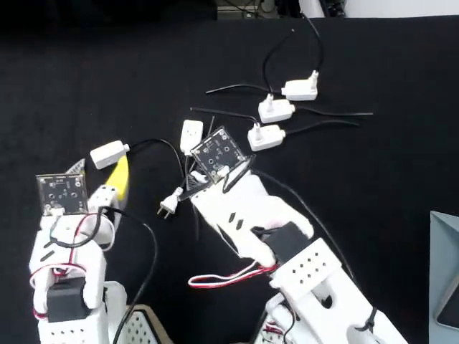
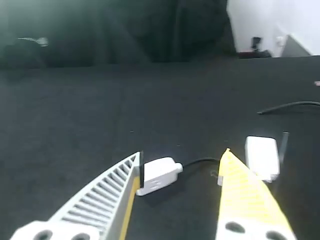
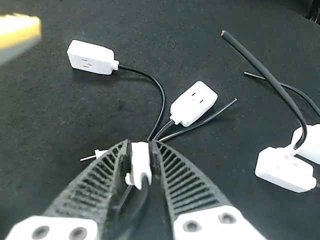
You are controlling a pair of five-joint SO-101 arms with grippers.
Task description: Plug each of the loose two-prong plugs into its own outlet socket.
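Note:
A white two-prong plug [image 3: 137, 161] on a black cable is pinched between the black fingers of my right gripper [image 3: 140, 146]. From above, another plug [image 1: 170, 202] lies just off the right gripper [image 1: 188, 192], mid-table. A free white outlet socket [image 1: 191, 135] [image 3: 194, 102] lies just beyond it. Another white socket [image 1: 109, 153] [image 2: 157, 175] lies on the table beyond the spread fingertips of my left gripper [image 1: 100, 163] [image 2: 182, 155], which is open. The yellow finger [image 2: 245, 195] lies on one side of the gripper and the white finger [image 2: 107, 190] on the other.
Three white plug-and-socket pairs [image 1: 275, 109] with black cables lie at the back right, the nearest one [image 3: 285, 170] close to the right gripper. Loose cable ends [image 1: 229, 89] trail over the black cloth. A grey object [image 1: 445, 272] stands at the right edge.

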